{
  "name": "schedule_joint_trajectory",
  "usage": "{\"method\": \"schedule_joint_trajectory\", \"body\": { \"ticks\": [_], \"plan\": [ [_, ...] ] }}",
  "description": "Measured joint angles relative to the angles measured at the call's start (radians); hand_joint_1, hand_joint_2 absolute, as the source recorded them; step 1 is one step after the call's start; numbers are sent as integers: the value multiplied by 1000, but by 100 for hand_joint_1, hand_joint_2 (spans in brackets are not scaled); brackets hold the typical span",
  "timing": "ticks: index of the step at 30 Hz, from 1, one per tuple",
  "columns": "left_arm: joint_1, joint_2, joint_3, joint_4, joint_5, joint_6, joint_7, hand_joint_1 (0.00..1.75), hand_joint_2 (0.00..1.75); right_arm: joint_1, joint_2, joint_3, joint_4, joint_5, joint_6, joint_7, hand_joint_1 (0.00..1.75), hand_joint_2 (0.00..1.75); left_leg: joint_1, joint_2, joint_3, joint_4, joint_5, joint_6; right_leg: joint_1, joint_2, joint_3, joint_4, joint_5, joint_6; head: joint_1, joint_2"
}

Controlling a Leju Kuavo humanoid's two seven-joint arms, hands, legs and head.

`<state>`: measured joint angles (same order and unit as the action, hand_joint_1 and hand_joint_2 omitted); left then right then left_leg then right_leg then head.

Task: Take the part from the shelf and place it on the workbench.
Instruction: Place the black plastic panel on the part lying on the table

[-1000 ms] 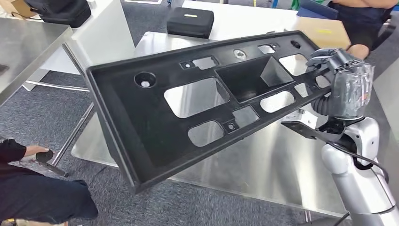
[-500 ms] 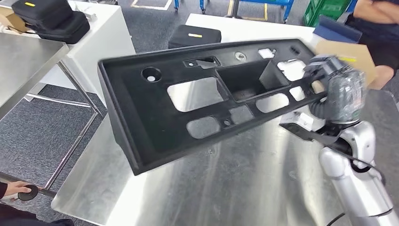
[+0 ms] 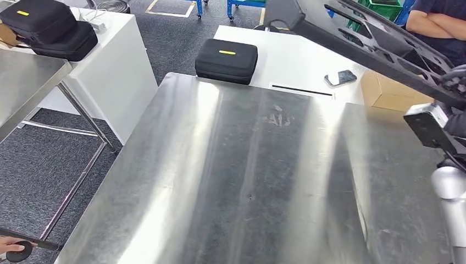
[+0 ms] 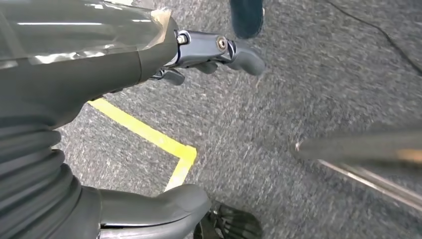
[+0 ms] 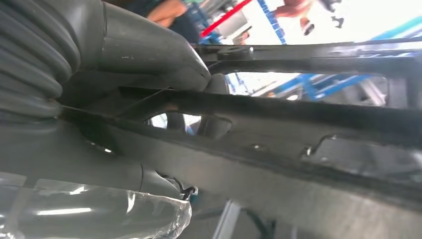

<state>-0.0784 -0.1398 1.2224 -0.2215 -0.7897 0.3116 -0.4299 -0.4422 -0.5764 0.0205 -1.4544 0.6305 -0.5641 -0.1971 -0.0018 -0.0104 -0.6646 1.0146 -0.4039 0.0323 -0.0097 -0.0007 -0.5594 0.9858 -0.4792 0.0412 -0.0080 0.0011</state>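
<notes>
The part (image 3: 362, 33) is a long black plastic panel with several cut-outs. It hangs tilted in the air over the far right of the steel workbench (image 3: 247, 181), clear of its top. My right hand (image 3: 453, 82) grips the panel's near end at the right edge of the head view. In the right wrist view the thumb (image 5: 149, 55) presses on one face of the panel (image 5: 308, 144), and a finger shows through a cut-out. My left hand (image 4: 99, 64) hangs over the grey carpet, fingers apart, holding nothing.
A black case (image 3: 226, 59), a phone (image 3: 340, 77) and a cardboard box (image 3: 393, 91) lie on the white table beyond the bench. A second steel table (image 3: 27, 77) stands left. A person (image 3: 437, 22) stands far right. Another person's hand (image 3: 11, 250) is low left.
The panel has swung from across the middle of my view up to the far right, now nearly edge-on. The camera has tilted, and more of the bench top shows.
</notes>
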Motion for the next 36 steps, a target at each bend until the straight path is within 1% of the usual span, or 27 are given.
{"method": "schedule_joint_trajectory", "body": {
  "ticks": [1, 3, 9, 12, 14, 23, 26, 28, 31, 36],
  "plan": [
    [0, -1, 0, 0, -2, 2, 5, 0, 175, 13, -10, -21, 9, -8, -3, -7, 175, 175, -2, 0, 1, -2, 9, 1, 1, 0, 0, 0, -1, -2, 0, 0],
    [-2, 0, 0, 1, -6, 4, 11, 0, 175, 34, -24, -52, 22, -15, -7, -12, 175, 175, -8, 0, 4, -1, 6, 13, -4, 0, 6, -7, 0, 1, 1, 0],
    [-2, -2, -1, 2, -13, -3, 14, 0, 175, 67, -37, -107, 28, -19, -8, -12, 175, 175, -11, -1, 10, -1, 1, 23, -6, 0, 17, -20, 0, 8, 2, 0],
    [-3, -2, -1, 2, -16, -7, 14, 0, 175, 76, -34, -120, 28, -8, -9, -8, 175, 175, -13, -1, 10, -1, 1, 26, -8, 0, 17, -21, 2, 16, 2, 0],
    [-4, -3, -2, 2, -16, -8, 14, 0, 175, 82, -29, -128, 28, 4, -8, -6, 175, 175, -14, -1, 10, -1, 1, 26, -10, 0, 17, -21, 2, 21, 1, 0],
    [-4, -4, -6, 2, -16, -10, 14, 0, 175, 91, -18, -146, 28, 14, -8, 0, 175, 175, -14, -1, 12, -1, 1, 26, -9, 0, 18, -21, 1, 22, 1, 0],
    [-4, -4, -8, 2, -16, -23, 12, 0, 175, 98, -23, -150, 33, 29, 27, 28, 175, 175, -13, -1, 12, -1, 1, 26, -10, 0, 18, -21, 1, 22, 1, 0],
    [-4, -6, -10, 2, -19, -40, 8, 0, 175, 118, -39, -158, 52, 44, 67, 45, 175, 175, -13, -2, 12, -1, 1, 27, -10, -1, 18, -21, 0, 22, 1, 0],
    [-3, -8, -20, 2, -31, -59, 0, 0, 175, 165, -61, -182, 104, 58, 86, 16, 175, 175, -13, -5, 11, -1, 0, 27, -10, -2, 19, -21, 0, 23, 2, 0],
    [-6, -9, -45, 2, -57, -82, -1, 0, 175, 257, -68, -202, 153, 148, 108, 5, 175, 175, -14, -5, 12, -1, 0, 27, -10, -2, 19, -21, 0, 24, 1, 0]
  ]
}}
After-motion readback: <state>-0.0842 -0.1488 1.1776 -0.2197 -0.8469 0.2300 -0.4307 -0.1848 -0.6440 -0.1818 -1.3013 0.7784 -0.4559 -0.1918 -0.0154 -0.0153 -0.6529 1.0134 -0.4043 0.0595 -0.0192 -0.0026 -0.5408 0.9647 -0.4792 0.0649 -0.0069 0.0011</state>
